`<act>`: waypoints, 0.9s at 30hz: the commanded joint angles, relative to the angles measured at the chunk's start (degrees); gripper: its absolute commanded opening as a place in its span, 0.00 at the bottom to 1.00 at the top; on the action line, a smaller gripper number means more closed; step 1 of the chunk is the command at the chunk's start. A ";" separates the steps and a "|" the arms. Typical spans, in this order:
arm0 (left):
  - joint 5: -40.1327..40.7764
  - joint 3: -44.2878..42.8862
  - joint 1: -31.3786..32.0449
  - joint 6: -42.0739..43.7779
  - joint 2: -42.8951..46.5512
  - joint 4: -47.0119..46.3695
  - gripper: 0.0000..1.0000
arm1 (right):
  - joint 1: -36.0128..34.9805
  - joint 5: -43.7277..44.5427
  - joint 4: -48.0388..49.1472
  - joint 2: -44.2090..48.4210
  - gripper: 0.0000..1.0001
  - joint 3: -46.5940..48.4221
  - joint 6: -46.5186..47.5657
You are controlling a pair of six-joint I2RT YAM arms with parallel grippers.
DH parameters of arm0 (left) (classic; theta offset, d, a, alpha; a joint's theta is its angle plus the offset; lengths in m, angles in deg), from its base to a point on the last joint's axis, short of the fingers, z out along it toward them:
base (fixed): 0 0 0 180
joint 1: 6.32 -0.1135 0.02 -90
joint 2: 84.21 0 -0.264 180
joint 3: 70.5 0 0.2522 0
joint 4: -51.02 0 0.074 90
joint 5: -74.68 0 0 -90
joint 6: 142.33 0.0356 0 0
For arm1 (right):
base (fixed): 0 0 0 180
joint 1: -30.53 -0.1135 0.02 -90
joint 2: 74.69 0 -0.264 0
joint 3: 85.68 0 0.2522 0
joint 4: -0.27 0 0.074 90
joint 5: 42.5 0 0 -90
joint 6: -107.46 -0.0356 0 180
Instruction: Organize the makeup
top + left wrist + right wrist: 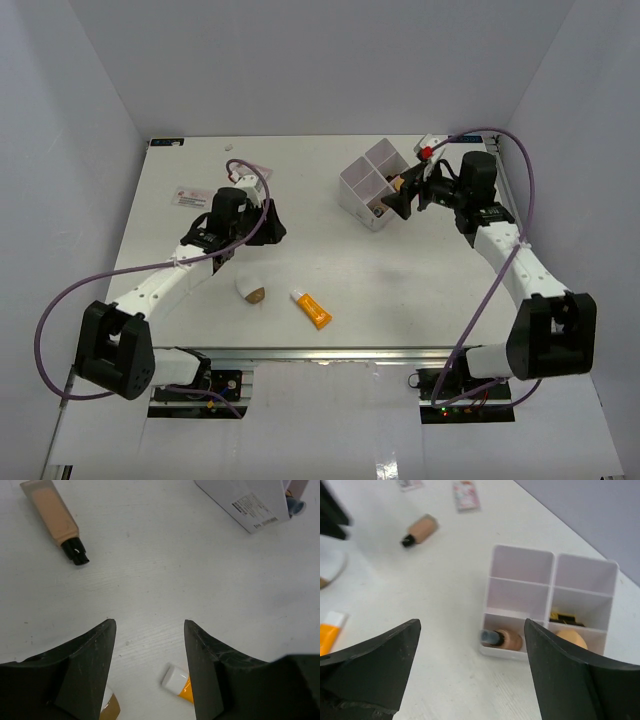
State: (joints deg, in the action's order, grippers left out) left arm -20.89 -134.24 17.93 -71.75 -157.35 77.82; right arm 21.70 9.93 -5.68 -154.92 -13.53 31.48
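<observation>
**Here, makeup half sorted**

Nearest, an orange tube (pixel 312 310) and a sponge (pixel 252 292) lie on the surface (pixel 450 300). Our left pincer (pixel 150 622) and right pincer (pixel 472 622) gape empty. Beyond, a beige tube (pixel 52 510) lies loose; the box (pixel 522 562) holds a bottle (pixel 506 639) and lipstick (pixel 564 617).

— What sits in the white box (pixel 522 564)?
— A beige dark-capped bottle (pixel 506 639) lying in the near left compartment; a tan sponge (pixel 573 639) near right; something black and gold (pixel 564 616) just behind it.
— And on the table (pixel 450 585)?
— A beige tube (pixel 420 530) well away; an orange tube (pixel 330 631) at the left edge; the right gripper (pixel 472 625) spread wide.
</observation>
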 commanded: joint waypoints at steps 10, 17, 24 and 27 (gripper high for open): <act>2.50 -14.21 -6.21 -9.21 -18.13 5.84 0.78 | 6.96 -31.84 -10.44 15.55 0.97 -11.17 9.43; 11.26 -22.01 -6.23 -6.99 -26.94 7.96 0.80 | 9.92 -33.97 -7.71 15.84 0.97 -12.46 5.85; 16.48 -26.59 -6.32 -4.47 -32.10 9.29 0.80 | 11.03 -34.15 -6.58 16.33 0.97 -12.86 5.31; 16.75 -28.29 -6.23 -3.58 -34.74 9.93 0.78 | 11.58 -34.37 -6.40 16.42 0.97 -12.91 4.99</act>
State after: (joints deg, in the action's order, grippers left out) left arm -7.37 -158.94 11.83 -77.40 -190.51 86.48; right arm 32.37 -22.33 -14.67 -139.65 -25.99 37.40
